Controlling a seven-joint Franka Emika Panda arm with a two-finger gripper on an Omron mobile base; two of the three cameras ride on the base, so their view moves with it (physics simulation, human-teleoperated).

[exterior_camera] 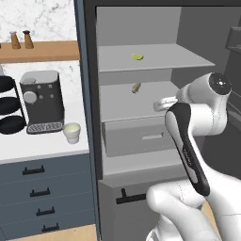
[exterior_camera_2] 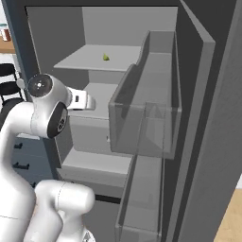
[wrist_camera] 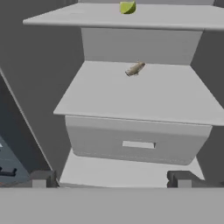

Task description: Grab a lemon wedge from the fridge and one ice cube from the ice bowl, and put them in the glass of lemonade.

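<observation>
A marble wall (exterior_camera: 42, 19) backs a wooden shelf (exterior_camera: 40, 51) holding two shakers (exterior_camera: 21, 39). Below, a white counter (exterior_camera: 42, 146) carries a coffee machine (exterior_camera: 41, 101) and a black rack (exterior_camera: 9, 106), above blue-grey drawers (exterior_camera: 44, 188) and wood floor (exterior_camera: 61, 234).

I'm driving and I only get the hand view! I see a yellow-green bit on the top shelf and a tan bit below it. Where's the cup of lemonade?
Observer: The glass of lemonade stands on the counter left of the fridge, just to the right of the coffee machine.
Operator: Is the fridge door all the way open?
Observer: Yes, it is swung wide to the right, and its door bins stand beside the arm.
Operator: Is my pincer inside the fridge yet?
Observer: The pincer is open, just in front of the middle shelf, well below the lemon wedge.
</observation>
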